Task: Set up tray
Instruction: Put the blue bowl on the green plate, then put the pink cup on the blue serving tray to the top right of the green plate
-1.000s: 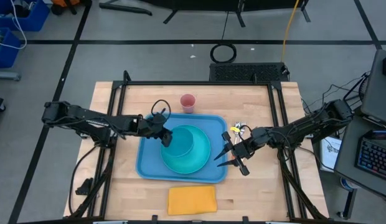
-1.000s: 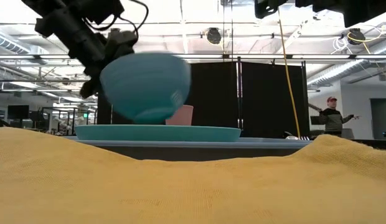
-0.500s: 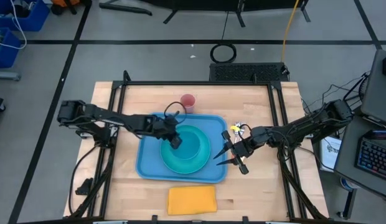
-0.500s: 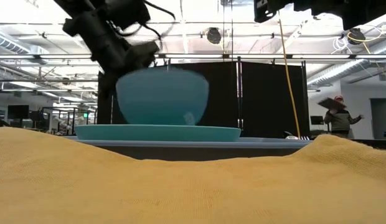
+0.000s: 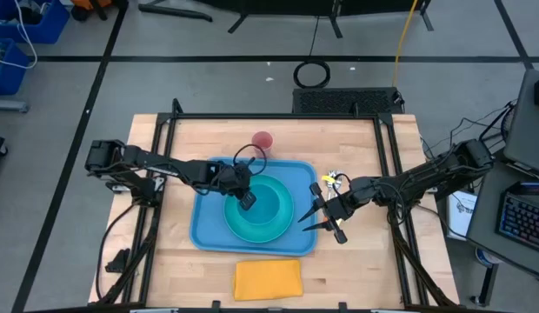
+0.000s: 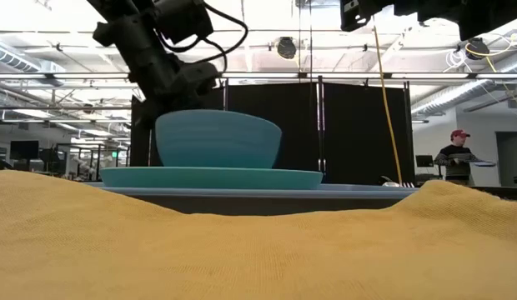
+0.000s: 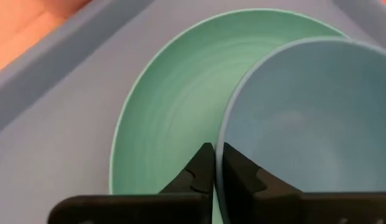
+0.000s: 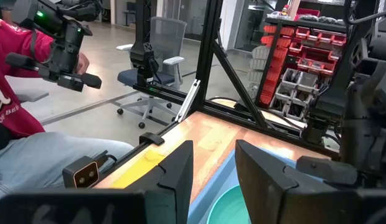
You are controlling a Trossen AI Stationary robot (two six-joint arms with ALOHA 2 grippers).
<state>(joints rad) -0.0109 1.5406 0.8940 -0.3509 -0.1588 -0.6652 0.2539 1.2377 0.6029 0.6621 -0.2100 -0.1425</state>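
Note:
The light-blue tray [image 5: 207,233] lies at the table's middle with a round teal plate [image 5: 239,228] in it. A teal bowl [image 5: 269,204] stands upright on the plate, base down [image 6: 217,140]. My left gripper [image 5: 246,198] is shut on the bowl's rim; the left wrist view shows it [image 7: 216,149] over the plate [image 7: 168,106]. My right gripper [image 5: 315,216] hangs open just off the tray's right rim, nothing between its fingers [image 8: 213,149]. My left gripper pinches the bowl's rim [image 7: 223,132] on the side toward the table's left, one finger inside the bowl and one outside. The fingers slant down from the table's left. The bowl stands level with its base on the plate [image 6: 242,177].
A pink cup [image 5: 263,141] stands just beyond the tray's far rim. An orange napkin [image 5: 268,280] lies near the front edge and fills the low view's foreground [image 6: 242,258]. Small yellow and white things [image 5: 335,181] lie right of the tray. People stand beyond the table [image 6: 459,158].
My left gripper has carried the bowl toward the table's right edge and down. The bowl, lifted and tilted a second ago, has come level and now sits on the plate.

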